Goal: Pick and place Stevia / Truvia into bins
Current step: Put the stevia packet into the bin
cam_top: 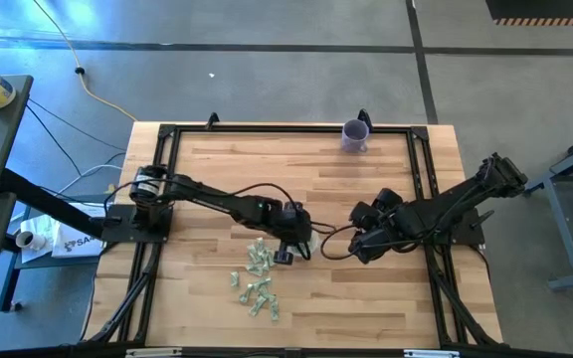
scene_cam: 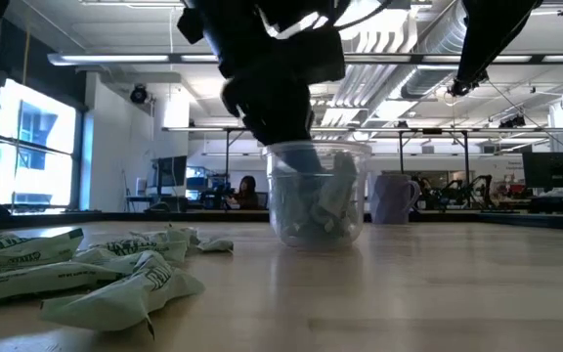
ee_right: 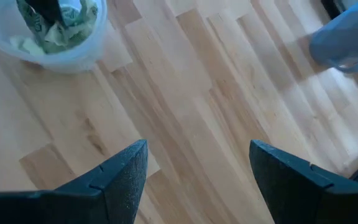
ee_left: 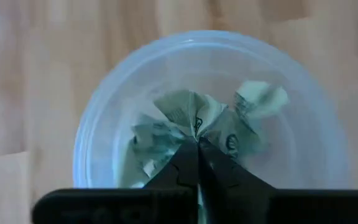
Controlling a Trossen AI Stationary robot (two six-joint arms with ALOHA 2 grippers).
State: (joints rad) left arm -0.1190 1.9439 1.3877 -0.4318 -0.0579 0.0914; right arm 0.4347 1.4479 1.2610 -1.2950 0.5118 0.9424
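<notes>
My left pincer (ee_left: 197,144) sits inside the clear cup (scene_cam: 317,192), clamped on a sachet (ee_left: 188,112) (several already in); many sachets (cam_top: 256,281) wait on the worktop (cam_top: 366,298). My right pincer (ee_right: 197,168) hangs apart nearby.

You have two arms over one wooden table (cam_top: 366,189), so two grippers: the left gripper (ee_left: 197,144) and the right gripper (ee_right: 197,163). You can count two cups: one clear plastic cup (scene_cam: 316,192) and one purple cup (cam_top: 355,135) at the table's far edge. Loose Stevia sachets (cam_top: 256,281) lie in one scattered pile on the table, roughly ten, though overlaps blur your count. Inside the clear cup you see at least three more.
</notes>
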